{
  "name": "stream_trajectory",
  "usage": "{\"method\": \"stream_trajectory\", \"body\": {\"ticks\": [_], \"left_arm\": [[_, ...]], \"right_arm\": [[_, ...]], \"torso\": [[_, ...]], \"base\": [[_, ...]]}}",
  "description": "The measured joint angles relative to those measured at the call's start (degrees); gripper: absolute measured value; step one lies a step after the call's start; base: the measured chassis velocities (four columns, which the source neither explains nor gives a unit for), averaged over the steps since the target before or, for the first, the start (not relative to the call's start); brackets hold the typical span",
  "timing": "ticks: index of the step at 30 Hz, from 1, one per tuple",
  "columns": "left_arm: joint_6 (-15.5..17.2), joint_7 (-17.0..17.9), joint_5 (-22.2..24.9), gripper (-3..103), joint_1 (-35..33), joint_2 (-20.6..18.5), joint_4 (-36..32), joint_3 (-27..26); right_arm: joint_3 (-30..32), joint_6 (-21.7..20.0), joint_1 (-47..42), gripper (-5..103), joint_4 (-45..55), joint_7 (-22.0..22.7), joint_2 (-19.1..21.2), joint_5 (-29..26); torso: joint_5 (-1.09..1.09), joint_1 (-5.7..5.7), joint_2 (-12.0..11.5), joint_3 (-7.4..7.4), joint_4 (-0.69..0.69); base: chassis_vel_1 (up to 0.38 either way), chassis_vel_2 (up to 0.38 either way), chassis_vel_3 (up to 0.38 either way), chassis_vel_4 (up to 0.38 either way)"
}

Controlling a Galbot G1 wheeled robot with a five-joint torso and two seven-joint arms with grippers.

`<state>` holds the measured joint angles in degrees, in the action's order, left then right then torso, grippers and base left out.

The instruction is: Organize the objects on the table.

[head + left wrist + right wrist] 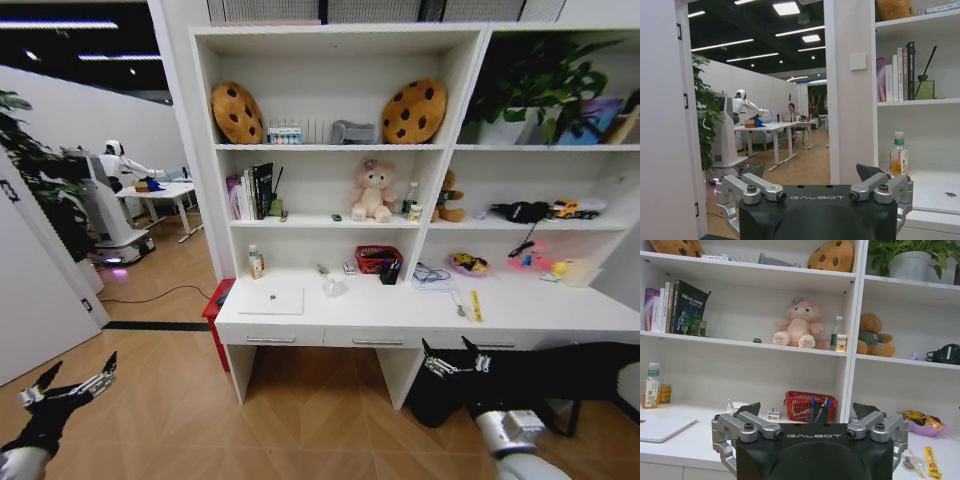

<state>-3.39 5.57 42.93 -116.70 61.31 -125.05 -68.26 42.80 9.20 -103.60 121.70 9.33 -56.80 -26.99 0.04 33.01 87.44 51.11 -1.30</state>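
The long white table (400, 315) with silver-handled drawers stands under a shelf unit. A silver laptop (270, 300) lies shut on its left part, also at the edge of the right wrist view as the laptop (660, 426). A tiny green toy car (337, 217) sits on the shelf beside the pink bear, seen closer as the car (756, 340). My left gripper (70, 385) hangs open low at the left, well short of the table. My right gripper (455, 362) is open in front of the drawers, empty. From the wrist cameras, the left gripper (810, 172) and right gripper (807, 409) hold nothing.
On the table stand a red basket (377, 259) with pens, an orange drink bottle (256, 262), a yellow packet (476, 306) and a bowl of snacks (467, 264). A red stool (213, 305) sits at the table's left end. Open wooden floor lies in front.
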Motion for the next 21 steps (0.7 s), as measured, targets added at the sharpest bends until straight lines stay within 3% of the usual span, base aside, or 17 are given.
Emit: {"method": "stream_trajectory", "body": {"ticks": [21], "left_arm": [[0.0, 0.0, 0.0, 100, 0.0, 0.0, 0.0, 0.0]], "right_arm": [[0.0, 0.0, 0.0, 100, 0.0, 0.0, 0.0, 0.0]], "torso": [[-0.05, 0.04, 0.0, 0.02, 0.0]], "base": [[0.006, -0.006, -0.009, 0.011]]}}
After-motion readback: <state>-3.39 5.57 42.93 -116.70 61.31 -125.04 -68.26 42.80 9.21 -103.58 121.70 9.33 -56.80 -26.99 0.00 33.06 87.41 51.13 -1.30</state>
